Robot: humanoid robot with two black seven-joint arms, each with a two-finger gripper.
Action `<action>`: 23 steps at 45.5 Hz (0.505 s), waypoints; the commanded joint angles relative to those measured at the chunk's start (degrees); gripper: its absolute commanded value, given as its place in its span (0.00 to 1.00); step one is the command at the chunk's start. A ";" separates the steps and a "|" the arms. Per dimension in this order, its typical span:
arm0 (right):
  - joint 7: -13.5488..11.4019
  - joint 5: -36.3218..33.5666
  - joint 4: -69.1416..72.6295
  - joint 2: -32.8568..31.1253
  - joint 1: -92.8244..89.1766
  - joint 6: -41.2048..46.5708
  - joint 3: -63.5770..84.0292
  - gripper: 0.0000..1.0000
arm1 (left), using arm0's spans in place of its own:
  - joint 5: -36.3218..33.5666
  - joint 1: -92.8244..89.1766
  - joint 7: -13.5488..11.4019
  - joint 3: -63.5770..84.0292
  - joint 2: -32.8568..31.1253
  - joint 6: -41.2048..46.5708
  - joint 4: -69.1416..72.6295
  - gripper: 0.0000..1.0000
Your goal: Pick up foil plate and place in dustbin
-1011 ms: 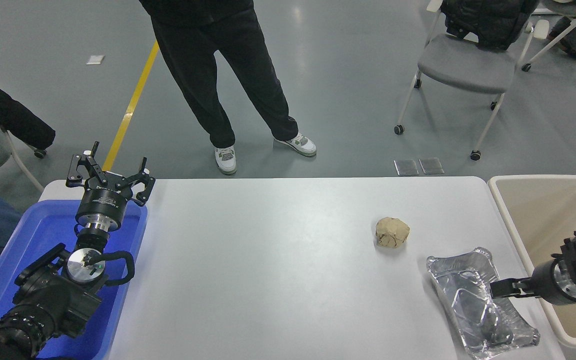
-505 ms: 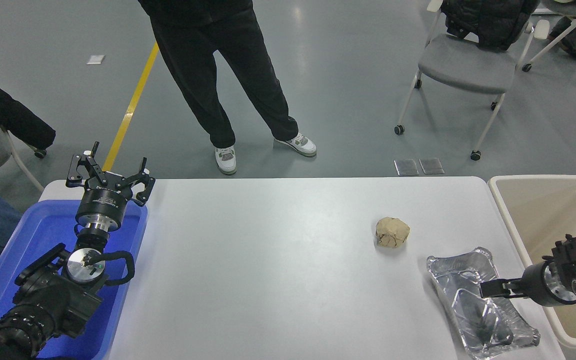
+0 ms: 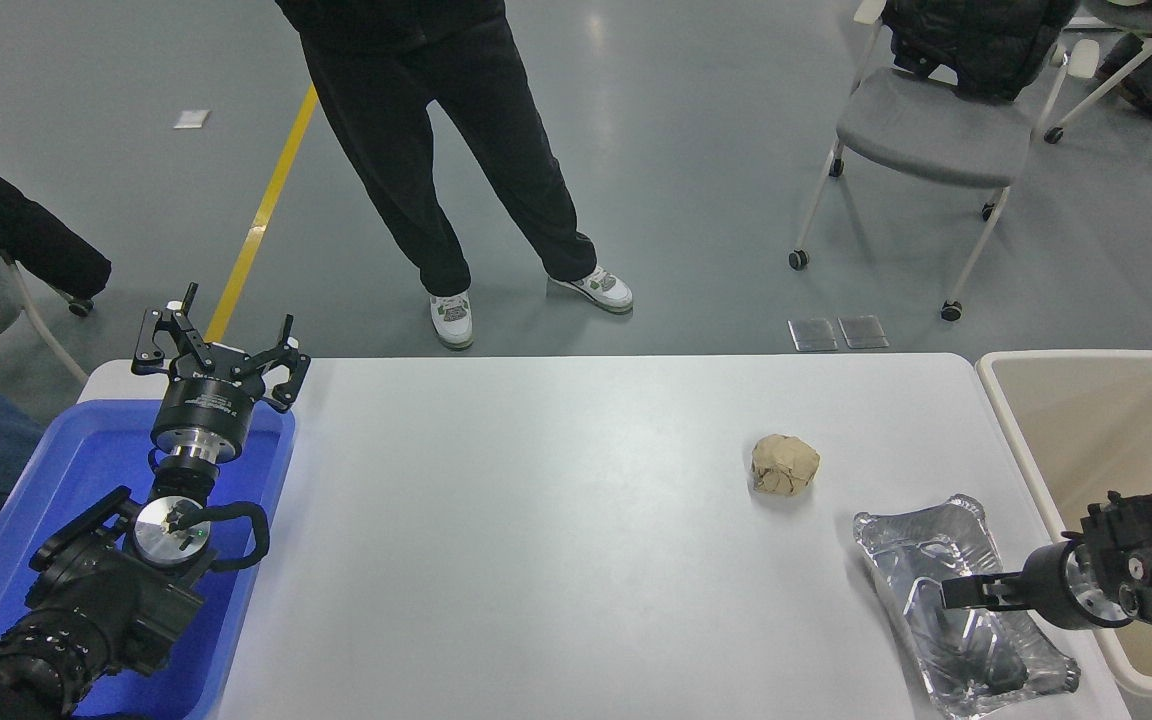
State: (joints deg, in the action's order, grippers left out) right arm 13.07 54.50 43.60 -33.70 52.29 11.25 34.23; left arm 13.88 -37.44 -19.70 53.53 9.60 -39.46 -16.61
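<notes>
The foil plate (image 3: 921, 545), a shiny silver tray with a crinkled rim, lies on the white table (image 3: 556, 520) near its right front corner. My right gripper (image 3: 951, 592) comes in from the right edge and hovers low over the plate's middle, pointing nearly straight down. I see it edge on, so its opening does not show. The dustbin (image 3: 1086, 420), a large beige tub, stands just right of the table, behind the right arm. My left gripper (image 3: 219, 345) is parked open at the lower left.
A tan crumpled paper ball (image 3: 785, 464) lies on the table just behind and left of the plate. A blue tub (image 3: 76, 460) sits under the left arm. A person (image 3: 456, 150) stands at the far side, and a grey chair (image 3: 936, 130) at the far right.
My right gripper has moved left and slightly down, from the plate's right side to above its middle. The plate, paper ball and left arm have not moved.
</notes>
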 commanded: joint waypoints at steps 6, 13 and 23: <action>-0.07 -0.27 -1.76 -0.22 -1.14 -0.53 0.31 0.00 | 0.00 0.00 0.01 0.00 0.07 0.00 0.00 0.99; -0.07 -0.28 -1.77 -0.31 -0.96 -1.23 0.31 0.00 | 0.00 0.00 0.01 0.00 -0.02 0.00 0.00 0.99; 0.02 -0.28 -1.68 -1.28 -0.17 -1.32 0.22 0.00 | 0.00 0.00 0.01 0.00 -0.02 0.00 0.00 0.99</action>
State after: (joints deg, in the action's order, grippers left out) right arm 13.02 54.26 42.04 -34.05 51.62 10.26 34.51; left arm 13.89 -37.44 -19.67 53.53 9.60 -39.46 -16.61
